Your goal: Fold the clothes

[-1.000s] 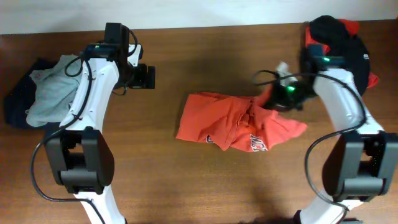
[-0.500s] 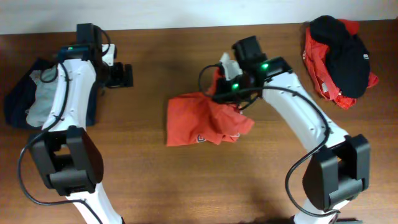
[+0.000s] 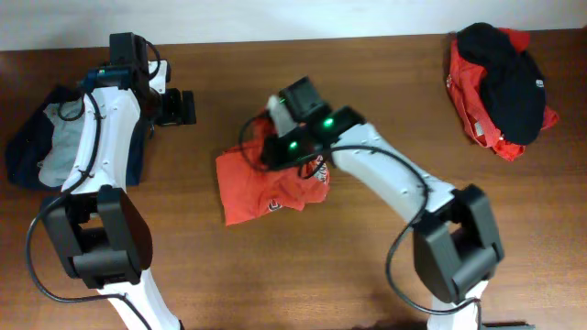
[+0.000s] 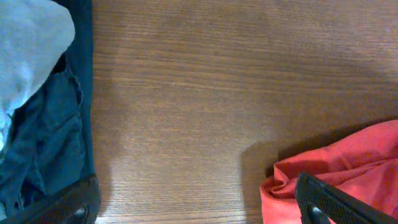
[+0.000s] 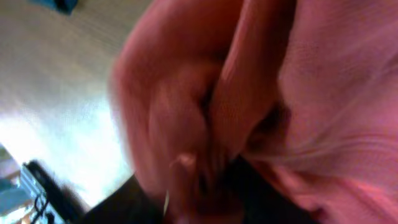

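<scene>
Clerk: Table (image 3: 367,275), wood, one. Largest item on it?

Checker: Shirt (image 3: 261,188), orange, one. It lies crumpled left of centre, between the two arms, with its upper edge under the right claw (image 3: 268,151)

Clerk: Other stock?

Checker: Left pile (image 3: 55,151), grey over navy, at the left edge. Right pile (image 3: 500,78), black over red, at the far right corner. Both are well apart from the shirt

Clerk: Handling class of shirt?

Checker: Judged light, soft and limp, not fragile. It has no stiffness, so it should sag and bunch wherever unsupported, and drag rather than slide cleanly on wood. Best taken at a hem corner or shoulder seam, single layer, not in the middle of a wad

Clerk: Claws, condition?

Checker: Right claw: wrist view blurred, cloth bunched tight against the lens. It reads as letting go of a fold of the shirt, though the fingers are hardly visible. Left claw (image 4: 199,211): spread wide, empty, over bare table between the left pile and the shirt's left edge, touching neither

Clerk: Fold status?

Checker: Not begun, by my judgement; the shirt needs spreading flat first
</scene>
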### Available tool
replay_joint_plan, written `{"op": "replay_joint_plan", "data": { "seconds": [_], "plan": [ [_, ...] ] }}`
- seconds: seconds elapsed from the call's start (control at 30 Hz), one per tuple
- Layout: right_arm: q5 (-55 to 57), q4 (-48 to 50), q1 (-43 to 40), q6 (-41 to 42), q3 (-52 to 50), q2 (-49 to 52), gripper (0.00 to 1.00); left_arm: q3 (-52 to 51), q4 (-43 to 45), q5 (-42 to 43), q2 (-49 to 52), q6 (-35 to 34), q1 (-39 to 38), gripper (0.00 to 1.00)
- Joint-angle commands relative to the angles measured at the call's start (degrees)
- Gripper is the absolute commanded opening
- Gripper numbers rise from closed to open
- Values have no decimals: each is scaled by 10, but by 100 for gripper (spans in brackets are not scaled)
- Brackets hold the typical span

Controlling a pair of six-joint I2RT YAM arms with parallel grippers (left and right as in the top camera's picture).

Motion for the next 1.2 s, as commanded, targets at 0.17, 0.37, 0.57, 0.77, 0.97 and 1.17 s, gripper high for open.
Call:
{"op": "replay_joint_plan", "data": {
  "seconds": [0.17, 0.37, 0.57, 0.77, 0.97, 1.17],
  "plan": [
    [-23, 12, 71, -14, 14, 5, 59, 12, 13, 7, -17, 8, 7, 99],
    [-46, -26, 54, -42, 54, 5, 60, 12, 12, 7, -17, 8, 11, 99],
    [50, -153, 15, -95, 149, 5, 63, 12, 12, 6, -17, 9, 12, 99],
    [165, -233, -5, -112, 153, 7, 67, 12, 13, 1, -17, 9, 12, 99],
    [180, -198, -4, -96, 122, 19, 67, 12, 13, 5, -20, -11, 33, 99],
    [179, -170, -4, -31, 105, 22, 62, 12, 13, 37, -28, -31, 78, 99]
  ]
}}
